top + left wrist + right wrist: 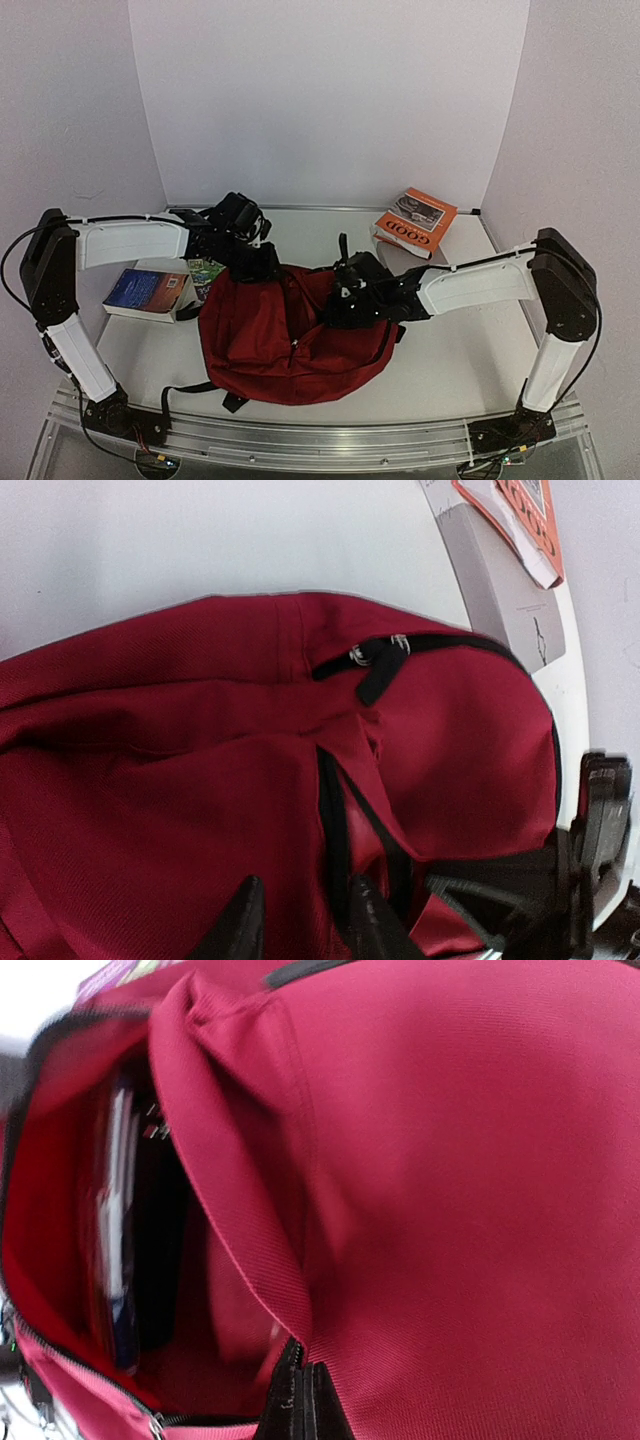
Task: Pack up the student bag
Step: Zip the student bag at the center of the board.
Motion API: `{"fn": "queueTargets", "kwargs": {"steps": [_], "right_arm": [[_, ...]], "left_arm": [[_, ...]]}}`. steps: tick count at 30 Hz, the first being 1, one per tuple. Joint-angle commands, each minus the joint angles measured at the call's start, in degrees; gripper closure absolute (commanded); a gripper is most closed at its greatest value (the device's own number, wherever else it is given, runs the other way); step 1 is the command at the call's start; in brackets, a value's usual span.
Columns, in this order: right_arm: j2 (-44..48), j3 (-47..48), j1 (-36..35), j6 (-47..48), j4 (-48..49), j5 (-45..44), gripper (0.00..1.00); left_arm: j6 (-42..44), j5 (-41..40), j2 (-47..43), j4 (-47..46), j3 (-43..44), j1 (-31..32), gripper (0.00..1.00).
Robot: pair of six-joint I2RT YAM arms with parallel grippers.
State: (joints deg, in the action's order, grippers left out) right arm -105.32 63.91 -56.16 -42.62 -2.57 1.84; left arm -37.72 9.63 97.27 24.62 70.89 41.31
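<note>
Top external view: the left gripper [305,925], fingers slightly spread, is sitting at the ten o'clock edge of the student bag [280,345], a large dark red fabric backpack with black straps that is lying slumped mid-table [450,350]. The right gripper [300,1400], fingers pressed together, is pinching the hem of the bag's gaping mouth at one o'clock.

You have the student bag [290,340] in the middle of the table [450,350], the near book [150,292] just left of it and the far book [415,222] behind it to the right.
</note>
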Motion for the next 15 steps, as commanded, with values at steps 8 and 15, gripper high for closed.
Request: {"fn": "queueTargets", "kwargs": {"steps": [8, 15], "right_arm": [[1.47, 5.43, 5.84, 6.29, -0.67, 1.04, 0.79], [5.34, 2.92, 5.74, 4.43, -0.74, 0.31, 0.52]], "left_arm": [[3.38, -5.88, -7.74, 9.33, -1.78, 13.70, 0.22], [-9.38, -9.04, -3.59, 5.60, -5.10, 23.14, 0.25]]}}
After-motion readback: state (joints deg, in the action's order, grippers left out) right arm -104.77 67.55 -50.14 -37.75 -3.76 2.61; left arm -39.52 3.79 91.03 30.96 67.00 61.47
